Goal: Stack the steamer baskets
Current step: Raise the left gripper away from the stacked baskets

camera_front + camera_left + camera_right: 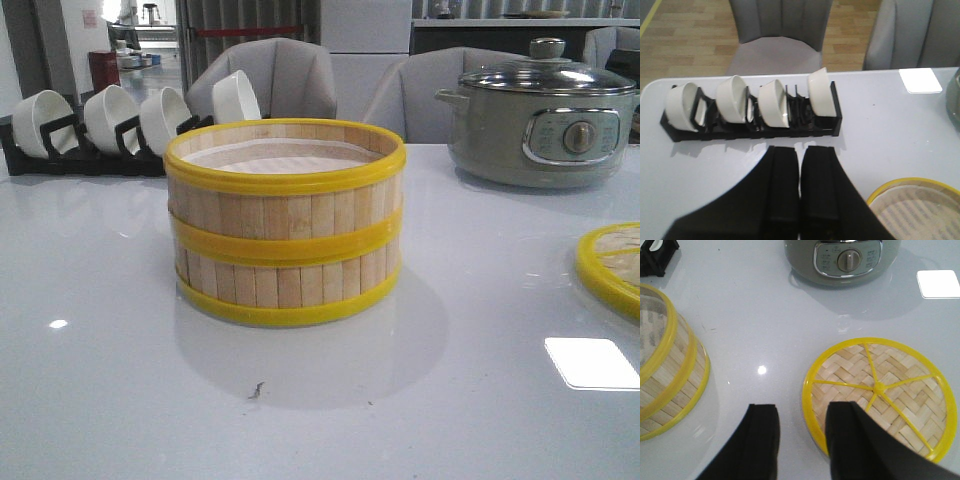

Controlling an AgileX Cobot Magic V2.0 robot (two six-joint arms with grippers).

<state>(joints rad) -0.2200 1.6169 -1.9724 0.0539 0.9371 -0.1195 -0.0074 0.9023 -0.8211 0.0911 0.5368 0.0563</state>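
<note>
The front view's right edge cuts off most of the lid [612, 268] and the pot's [545, 125] side.

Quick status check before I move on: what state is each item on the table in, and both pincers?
Steamer baskets: two stacked, upright, top open, no lid.
Lid: flat on the table, apart from the stack.
Electric pot: closed, glass lid on.
Bowls: four, standing on edge in the black rack.
Left pincer: shut, empty.
Right pincer: open, empty, above the lid's edge.

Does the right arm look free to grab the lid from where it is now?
Probably yes. The right tool is open and sits right at the near rim of the lid, which lies flat on the table with nothing on it. The stacked baskets stand well aside.
</note>
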